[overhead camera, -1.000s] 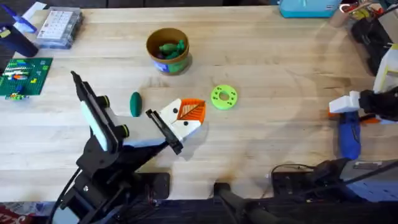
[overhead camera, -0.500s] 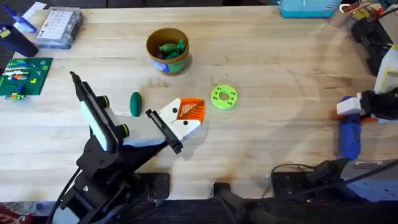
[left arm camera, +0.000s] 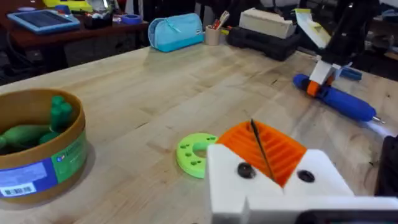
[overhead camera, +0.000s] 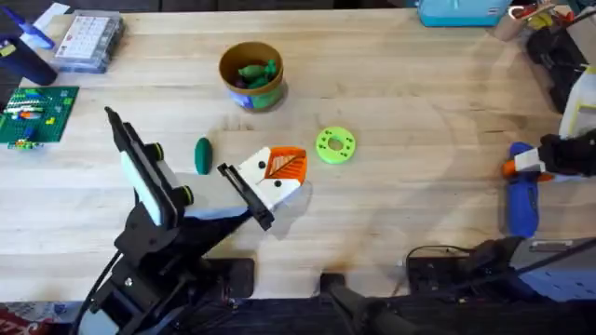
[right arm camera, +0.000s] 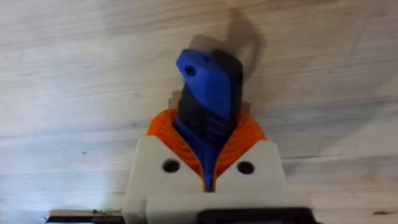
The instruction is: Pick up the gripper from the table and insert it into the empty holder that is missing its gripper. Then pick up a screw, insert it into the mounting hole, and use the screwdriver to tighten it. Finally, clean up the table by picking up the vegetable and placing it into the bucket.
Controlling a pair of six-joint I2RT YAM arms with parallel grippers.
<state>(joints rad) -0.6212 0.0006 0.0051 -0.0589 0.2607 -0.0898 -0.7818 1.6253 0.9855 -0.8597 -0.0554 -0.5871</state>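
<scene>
The right gripper (right arm camera: 208,180), white fingers with orange ribbed pads, clamps the thick blue pen-shaped screwdriver (overhead camera: 521,197). Its long axis runs back from the fingers toward the arm's base, lying on the wooden table (overhead camera: 410,121). The left gripper (left arm camera: 267,165) is closed on nothing, its pads pressed together. The small dark green oval vegetable (overhead camera: 202,154) sits just beside the left arm, the nearer one, with the tan green-banded bucket (overhead camera: 250,76) beyond, already holding green toys.

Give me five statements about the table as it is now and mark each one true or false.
1. The right gripper is shut on the screwdriver. True.
2. The vegetable lies inside the bucket. False: it lies on the table, apart from the bucket.
3. The bucket already holds green items. True.
4. The green disc sits on top of the bucket. False: it lies flat on the table.
5. The left gripper holds the screwdriver. False: its fingers are shut on nothing, beside the disc.
</scene>
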